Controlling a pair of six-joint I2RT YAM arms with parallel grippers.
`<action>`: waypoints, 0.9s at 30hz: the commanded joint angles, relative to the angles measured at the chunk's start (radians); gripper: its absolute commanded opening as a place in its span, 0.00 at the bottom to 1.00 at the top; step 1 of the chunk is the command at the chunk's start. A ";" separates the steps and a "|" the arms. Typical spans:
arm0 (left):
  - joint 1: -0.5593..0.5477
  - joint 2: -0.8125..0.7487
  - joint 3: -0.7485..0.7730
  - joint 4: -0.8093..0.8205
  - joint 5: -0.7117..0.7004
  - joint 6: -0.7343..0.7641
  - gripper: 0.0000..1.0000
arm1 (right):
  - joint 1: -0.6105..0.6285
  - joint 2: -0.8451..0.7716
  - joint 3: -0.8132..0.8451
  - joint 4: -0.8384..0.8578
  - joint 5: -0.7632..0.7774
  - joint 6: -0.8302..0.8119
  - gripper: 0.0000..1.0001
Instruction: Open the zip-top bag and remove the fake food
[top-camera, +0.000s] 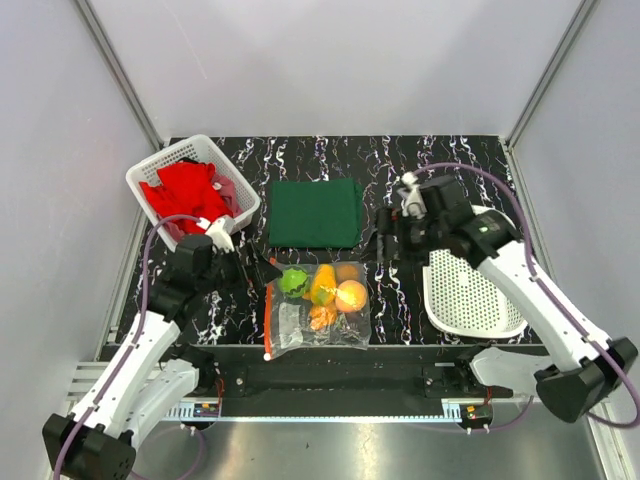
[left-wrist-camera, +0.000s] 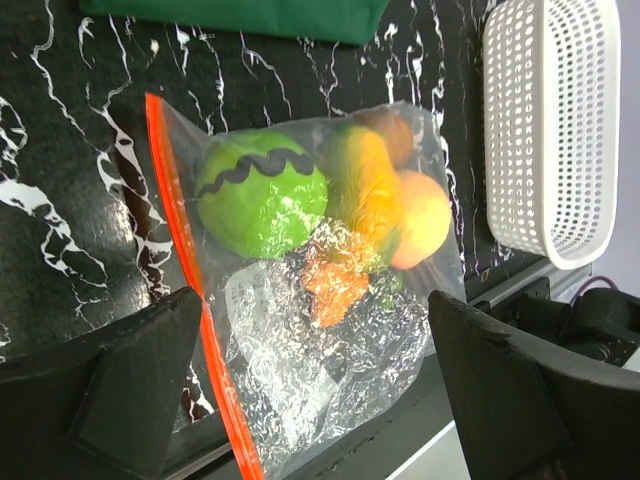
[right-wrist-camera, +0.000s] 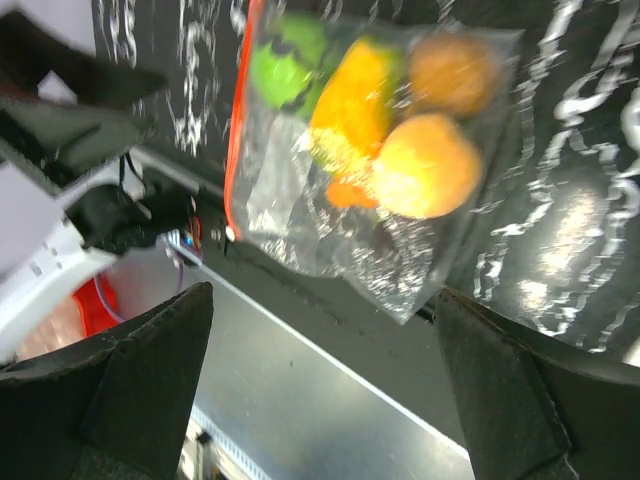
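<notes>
Left jaws: apart, holding nothing; 2 dark fingers (left-wrist-camera: 130, 390) frame the left wrist view. From overhead they sit just beside the bag's far-left corner.
Right jaws: apart, holding nothing; 2 dark fingers (right-wrist-camera: 500, 400) frame the right wrist view. From overhead they sit just past the bag's far-right corner.
Zip-top bag (top-camera: 318, 305): clear and crinkled, lying flat on the bench (top-camera: 440, 160) near its front edge, between the 2 arms.
Zip strip (top-camera: 269, 315): orange-red, along the bag's left edge, running front to back; whether it is sealed I cannot tell.
Fake food: all inside the bag, bunched toward its far end.
Pieces: green round one with a dark wavy line (top-camera: 292, 282), yellow-orange one (top-camera: 322, 283), peach-orange ball (top-camera: 351, 296), brownish round one (top-camera: 347, 271), small orange carrot-like one (top-camera: 322, 317).
Dark green cloth (top-camera: 315, 212): flat, just beyond the bag.
White basket (top-camera: 150, 175): far left, tilted, holding a red cloth (top-camera: 185, 190).
White perforated tray (top-camera: 470, 295): right of the bag, under the right arm.
</notes>
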 joint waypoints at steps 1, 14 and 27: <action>0.011 0.028 -0.048 0.086 0.075 0.021 0.98 | 0.163 0.038 0.031 0.082 0.070 0.056 1.00; 0.039 0.024 -0.383 0.342 0.104 -0.425 0.83 | 0.290 0.006 -0.046 0.105 0.048 0.022 1.00; 0.037 -0.169 -0.591 0.567 0.134 -0.620 0.44 | 0.290 -0.022 -0.094 0.105 0.007 -0.012 1.00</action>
